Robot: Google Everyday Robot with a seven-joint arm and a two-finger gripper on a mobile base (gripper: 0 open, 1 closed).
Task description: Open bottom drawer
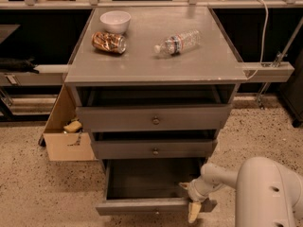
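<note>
A speckled beige floor (pixel 28 188) runs under a grey cabinet (pixel 142 65) with a flat top. An open cardboard box (pixel 66 145) stands against the cabinet's left side. Behind are dark benches with a pale rail (pixel 270 72), and a white cable (pixel 262 27) hangs at right. The gripper (pixel 192 205) is low at the cabinet's front right.

No readable text anywhere. Water bottle (pixel 177 42) label, on desk (pixel 208 63): illegible. Cardboard box (pixel 71 148) marking: illegible. Gripper (pixel 193 202) low, at right end of pulled-out bottom drawer (pixel 142 206) front.
</note>
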